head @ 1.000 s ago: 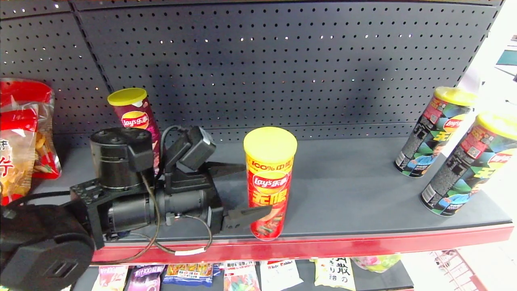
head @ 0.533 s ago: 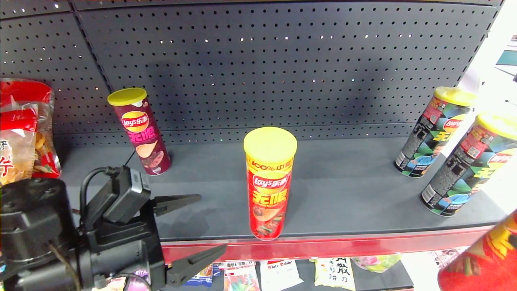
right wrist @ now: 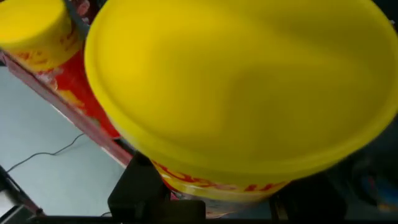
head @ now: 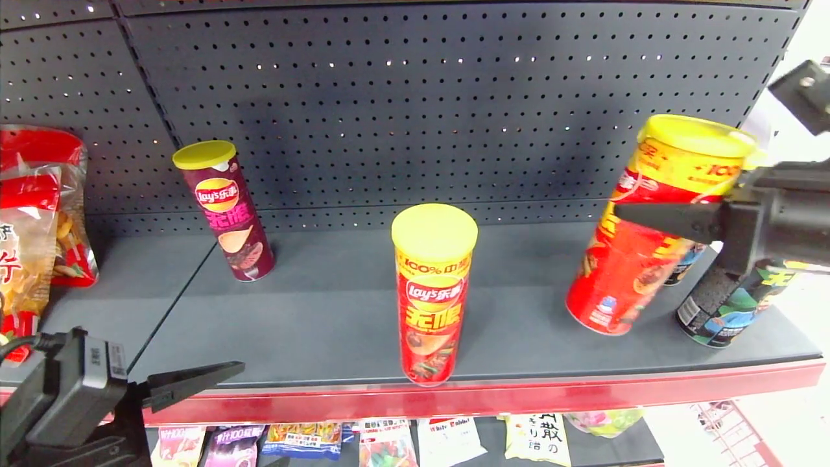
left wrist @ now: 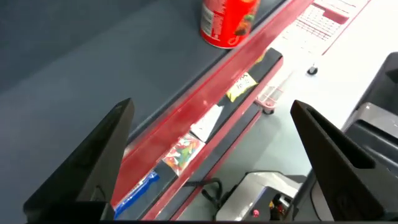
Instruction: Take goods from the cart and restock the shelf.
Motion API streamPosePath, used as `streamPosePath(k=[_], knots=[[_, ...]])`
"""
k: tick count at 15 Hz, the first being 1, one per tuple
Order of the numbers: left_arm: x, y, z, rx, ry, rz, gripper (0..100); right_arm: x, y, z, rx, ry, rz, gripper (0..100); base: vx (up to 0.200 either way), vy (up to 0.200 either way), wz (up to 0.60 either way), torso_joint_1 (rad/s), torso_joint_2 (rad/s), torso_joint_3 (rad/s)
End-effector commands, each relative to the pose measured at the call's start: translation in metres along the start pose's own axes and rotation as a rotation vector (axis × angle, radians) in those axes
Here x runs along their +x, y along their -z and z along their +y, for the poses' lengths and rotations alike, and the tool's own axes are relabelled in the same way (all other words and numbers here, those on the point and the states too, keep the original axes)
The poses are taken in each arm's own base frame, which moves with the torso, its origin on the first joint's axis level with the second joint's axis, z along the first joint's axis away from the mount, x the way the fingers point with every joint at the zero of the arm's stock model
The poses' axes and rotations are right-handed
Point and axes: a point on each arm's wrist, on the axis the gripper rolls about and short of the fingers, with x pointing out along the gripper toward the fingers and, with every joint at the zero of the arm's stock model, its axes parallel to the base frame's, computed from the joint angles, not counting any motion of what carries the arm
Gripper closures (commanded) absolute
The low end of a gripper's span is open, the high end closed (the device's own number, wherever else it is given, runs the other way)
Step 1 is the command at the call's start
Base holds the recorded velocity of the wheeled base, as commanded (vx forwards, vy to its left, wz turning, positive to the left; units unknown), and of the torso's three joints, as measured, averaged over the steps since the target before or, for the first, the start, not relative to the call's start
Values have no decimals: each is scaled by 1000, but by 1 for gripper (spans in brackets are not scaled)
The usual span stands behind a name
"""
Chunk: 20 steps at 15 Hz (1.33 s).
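Right hand [head: 655,215] clamped around tilted red can [head: 619,272] at shelf's [head: 519,311] right end, left hand [left wrist: 210,160] spread wide, empty, well apart

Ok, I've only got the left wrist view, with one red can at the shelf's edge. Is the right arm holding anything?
Observer: Yes, the right jaws are shut on a second red can, yellow lid on, tilted at the right part of the shelf.
Operator: What's near it there?
Observer: A patterned can stands beside it toward the right end, partly hidden by the arm.
Operator: And the left part?
Observer: A purple can stands at the back, and snack bags sit farther left.
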Motion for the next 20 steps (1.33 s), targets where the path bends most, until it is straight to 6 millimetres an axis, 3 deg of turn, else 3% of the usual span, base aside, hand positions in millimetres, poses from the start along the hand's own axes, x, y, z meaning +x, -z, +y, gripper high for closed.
streamPosePath(k=[1, 6, 12, 20], knots=[[-9, -3, -2, 14, -6, -46, 0, 71, -4, -5, -1, -66, 52, 100, 0, 0, 0, 0, 0, 0], [-9, -2, -2, 10, -9, -39, 0, 129, -21, 2, -27, -126, 31, 100, 0, 0, 0, 0, 0, 0], [-9, -2, -2, 10, -15, -40, 0, 181, -20, 17, -44, -183, 29, 100, 0, 0, 0, 0, 0, 0], [-8, -2, -2, 0, -15, -33, 0, 195, -9, 30, -55, -213, 25, 100, 0, 0, 0, 0, 0, 0]])
